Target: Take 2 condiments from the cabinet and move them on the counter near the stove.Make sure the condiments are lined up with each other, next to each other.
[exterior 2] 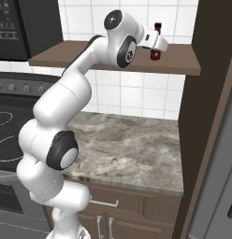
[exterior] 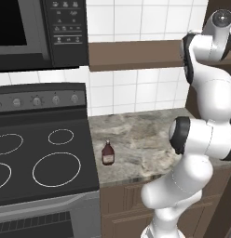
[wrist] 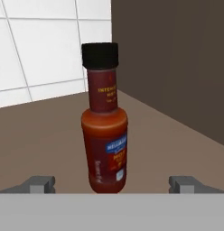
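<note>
A slim red-orange condiment bottle [wrist: 105, 135] with a black cap stands upright on the brown cabinet shelf [wrist: 46, 135], close to the dark side panel [wrist: 177, 67]. My gripper [wrist: 112, 185] is open, one fingertip [wrist: 39, 184] on each side of the bottle's base, not touching it. In the right base view the hand [exterior 2: 157, 44] reaches up to the shelf [exterior 2: 90, 60] in front of that bottle [exterior 2: 156, 56]. The squat maroon condiment [exterior: 107, 153] stands on the marbled counter [exterior: 145, 139], near the front edge beside the black stove [exterior: 43, 158].
A black microwave [exterior: 38, 32] hangs above the stove, left of the shelf [exterior: 136, 55]. The tall dark panel [exterior 2: 209, 93] closes off the counter's right end. Wooden drawer fronts [exterior 2: 132, 205] run below the counter. White tiles cover the back wall.
</note>
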